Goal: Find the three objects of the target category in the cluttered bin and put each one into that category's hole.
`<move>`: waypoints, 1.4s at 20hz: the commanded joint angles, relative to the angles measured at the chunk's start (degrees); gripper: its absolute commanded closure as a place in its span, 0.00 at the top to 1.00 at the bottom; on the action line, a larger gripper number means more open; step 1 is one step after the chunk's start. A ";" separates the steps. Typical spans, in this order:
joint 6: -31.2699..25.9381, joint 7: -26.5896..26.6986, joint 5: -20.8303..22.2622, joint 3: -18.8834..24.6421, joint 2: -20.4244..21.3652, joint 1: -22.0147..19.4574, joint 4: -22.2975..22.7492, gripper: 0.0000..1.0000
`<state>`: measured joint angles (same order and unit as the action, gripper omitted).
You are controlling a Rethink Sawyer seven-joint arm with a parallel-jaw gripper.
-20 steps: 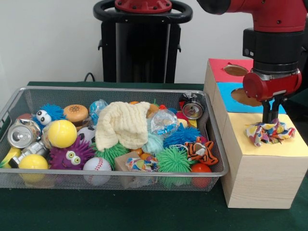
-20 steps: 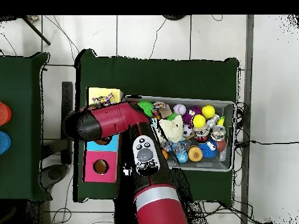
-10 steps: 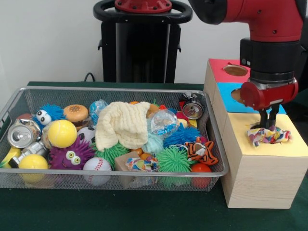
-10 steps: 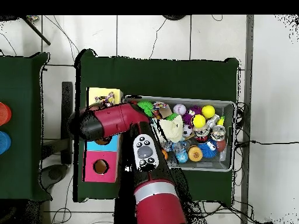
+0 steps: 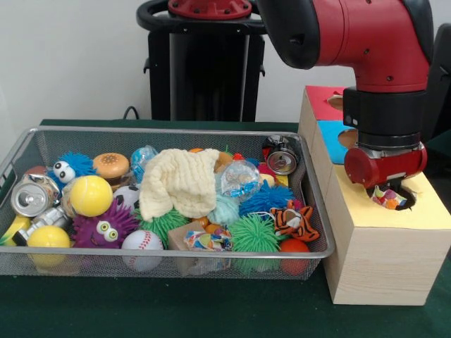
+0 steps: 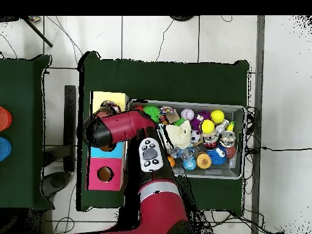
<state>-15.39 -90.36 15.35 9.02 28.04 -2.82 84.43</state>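
Note:
A scrap of multicoloured patterned cloth (image 5: 390, 199) sits down inside the round hole of the box's yellow top (image 5: 423, 211). My gripper (image 5: 389, 191) is lowered straight into that hole, and the red wrist covers its tips. In the wire bin (image 5: 176, 264), a cream knitted cloth (image 5: 180, 179) lies over the middle of the pile, and another patterned cloth scrap (image 5: 208, 239) lies near the front wall. In the overhead view the arm (image 6: 116, 128) covers part of the yellow panel (image 6: 109, 97) and its hole.
The wooden box stands beside the bin, with a blue panel (image 5: 331, 137) and a red panel (image 5: 320, 98), each with a hole, behind the yellow one. The bin also holds balls, spiky toys, cans (image 5: 32, 197) and a plush tiger (image 5: 294, 222).
The gripper has come down from above the yellow top into its hole. The patterned cloth went from being held above the panel to sitting inside the hole.

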 commanded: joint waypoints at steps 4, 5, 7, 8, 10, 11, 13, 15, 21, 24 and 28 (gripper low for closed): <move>1.93 -9.37 0.06 -2.38 -4.84 0.15 -0.56 0.00; 2.34 -10.31 -0.51 -2.72 -4.76 0.28 -0.20 0.00; 3.14 -12.19 -1.65 -3.39 -4.58 0.53 0.52 1.00; 3.18 -12.29 -1.92 -3.46 -4.50 0.58 0.68 1.00; 3.24 -12.47 -2.45 -3.61 -4.34 0.66 1.01 1.00; 2.99 -12.35 -2.88 -3.49 -4.30 0.58 1.25 1.00; 3.49 -12.23 -3.29 -3.22 -4.22 0.34 1.91 1.00; 3.95 -12.16 -3.42 -3.34 -4.17 0.32 2.39 1.00; 4.24 -10.94 -3.30 -3.23 -4.08 0.25 2.27 1.00; 4.03 -11.07 -3.59 -3.17 -3.94 0.26 2.62 1.00; 5.17 -10.34 -2.68 -3.73 -4.36 0.67 1.76 0.00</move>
<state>-12.29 -90.36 13.16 6.29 27.19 -1.23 83.79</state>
